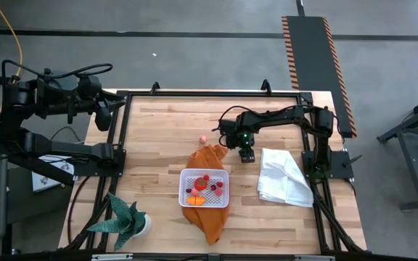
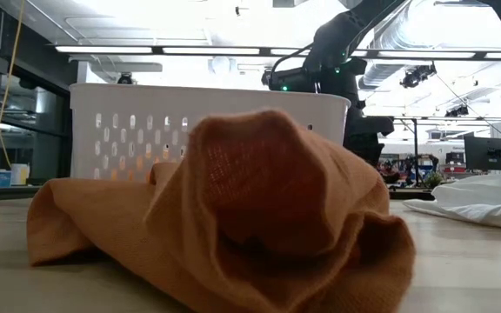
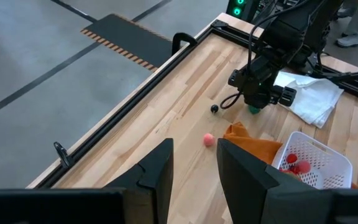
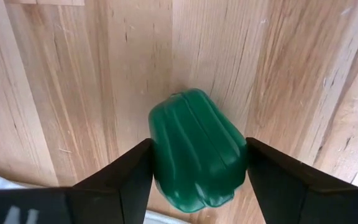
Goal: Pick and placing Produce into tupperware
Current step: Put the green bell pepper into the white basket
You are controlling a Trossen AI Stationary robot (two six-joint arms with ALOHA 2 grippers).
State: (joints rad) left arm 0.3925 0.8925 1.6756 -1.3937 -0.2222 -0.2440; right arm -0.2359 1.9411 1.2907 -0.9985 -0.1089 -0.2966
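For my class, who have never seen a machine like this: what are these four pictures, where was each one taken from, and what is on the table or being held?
This is a robot with two dark arms at a wooden table, each ending in a two-finger claw. One picture looks straight down, one looks level across the tabletop, and one comes from each wrist. On the table lie an orange cloth with a white container of toy produce on it, a white cloth, a potted plant, a pink toy and a small dark toy. The right claw has a green toy pepper between its fingers. The left claw waits off to the side, holding nothing.
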